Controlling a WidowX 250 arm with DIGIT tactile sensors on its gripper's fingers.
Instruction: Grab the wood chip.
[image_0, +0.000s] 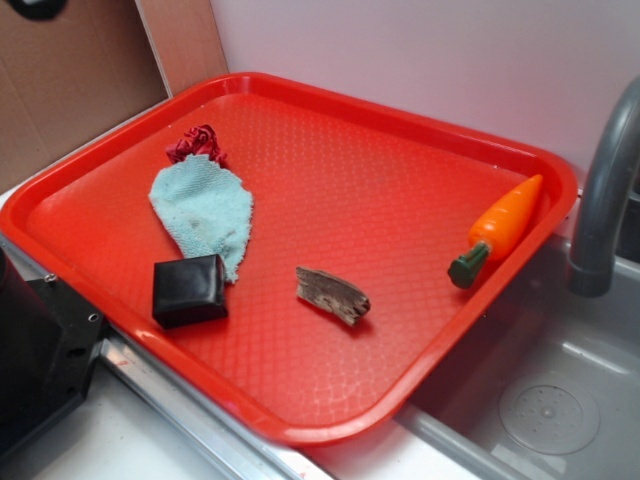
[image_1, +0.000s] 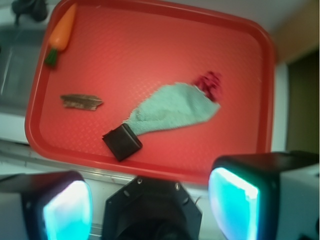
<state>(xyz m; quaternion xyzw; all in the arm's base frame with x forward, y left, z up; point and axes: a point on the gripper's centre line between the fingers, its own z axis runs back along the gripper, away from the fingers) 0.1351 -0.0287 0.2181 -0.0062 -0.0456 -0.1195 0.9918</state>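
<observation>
You are looking at a red tray (image_0: 300, 110) that rests partly over a grey sink (image_0: 560, 400), with a grey faucet (image_0: 610, 180) rising at the right edge of the exterior view. The wood chip (image_0: 332, 294) lies flat on the tray floor, near the front rim and roughly midway along it, a small brown-grey sliver with streaky grain and jagged ends, touching nothing else. To its left sits a black square block (image_0: 190, 290), which touches the lower tip of a pale blue cloth (image_0: 205, 210); a crumpled dark red piece (image_0: 197, 143) lies at the cloth's far end. An orange toy carrot (image_0: 500, 228) with a green top lies against the tray's right rim, well apart from the wood chip. In the wrist view your end effector (image_1: 150, 200) hangs outside the tray's near rim, its two fingers (image_1: 67, 207) spread wide with nothing between them, their inner pads glowing cyan. From there the wood chip (image_1: 81, 101) appears on the left part of the tray (image_1: 150, 30), between the carrot (image_1: 61, 34) and the black block (image_1: 122, 142), with the cloth (image_1: 175, 107) stretching off to the right.
</observation>
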